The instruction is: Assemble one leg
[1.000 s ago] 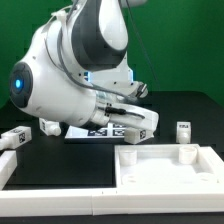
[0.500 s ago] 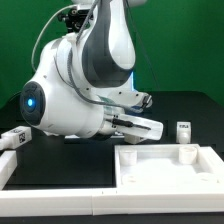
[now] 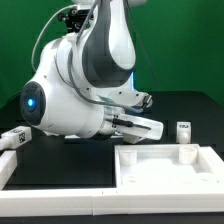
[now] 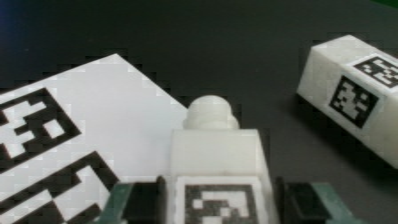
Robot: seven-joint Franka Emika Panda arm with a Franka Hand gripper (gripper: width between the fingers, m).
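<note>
On the black tabletop [image 3: 60, 185], near a large white rimmed tray [image 3: 165, 172], a small white tagged leg [image 4: 217, 160] lies at the flat white marker board's [image 4: 71, 120] edge. The dark two-finger claw [image 4: 217, 205] closely flanks it, though a firm grip cannot be confirmed. A centred squeeze and straight lift look wise, as another tagged white block [image 4: 365, 85] sits nearby.

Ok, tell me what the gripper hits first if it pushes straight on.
The leg sits between the fingers of the gripper; past it, probably the black table, between the marker board and a second leg. Depth is unclear.
</note>
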